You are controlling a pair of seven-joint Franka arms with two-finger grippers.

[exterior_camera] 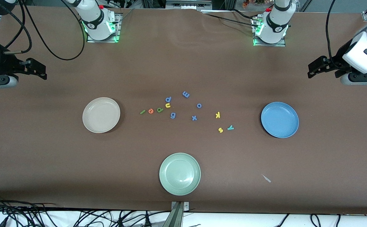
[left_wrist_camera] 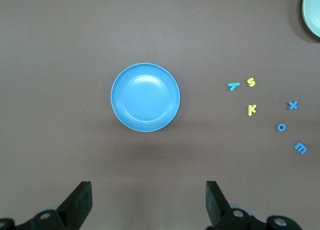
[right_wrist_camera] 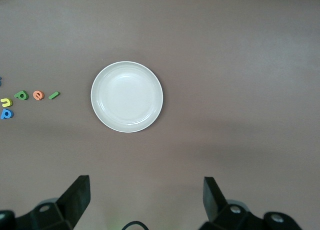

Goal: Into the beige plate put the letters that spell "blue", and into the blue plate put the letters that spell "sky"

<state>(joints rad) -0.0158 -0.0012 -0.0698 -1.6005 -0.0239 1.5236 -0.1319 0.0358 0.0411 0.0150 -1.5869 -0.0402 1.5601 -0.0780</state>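
The beige plate (exterior_camera: pixel 101 114) (right_wrist_camera: pixel 127 96) lies toward the right arm's end, the blue plate (exterior_camera: pixel 279 119) (left_wrist_camera: pixel 145 97) toward the left arm's end. Both are empty. Between them lie green l (exterior_camera: pixel 142 111), orange e (exterior_camera: pixel 151 110), green b (exterior_camera: pixel 160 110) and yellow u (exterior_camera: pixel 167 105) in a row. Yellow k (exterior_camera: pixel 218 115), yellow s (exterior_camera: pixel 220 129) and teal y (exterior_camera: pixel 230 127) lie closer to the blue plate. My left gripper (exterior_camera: pixel 316 67) (left_wrist_camera: pixel 148 190) hangs open and empty over its end of the table. My right gripper (exterior_camera: pixel 38 68) (right_wrist_camera: pixel 146 187) does the same at its end.
A pale green plate (exterior_camera: pixel 179 173) sits nearest the front camera. Blue letters p (exterior_camera: pixel 168 99), m (exterior_camera: pixel 186 94), o (exterior_camera: pixel 199 105), g (exterior_camera: pixel 172 115) and x (exterior_camera: pixel 194 118) lie among the task letters. A small scrap (exterior_camera: pixel 266 178) lies near the front edge.
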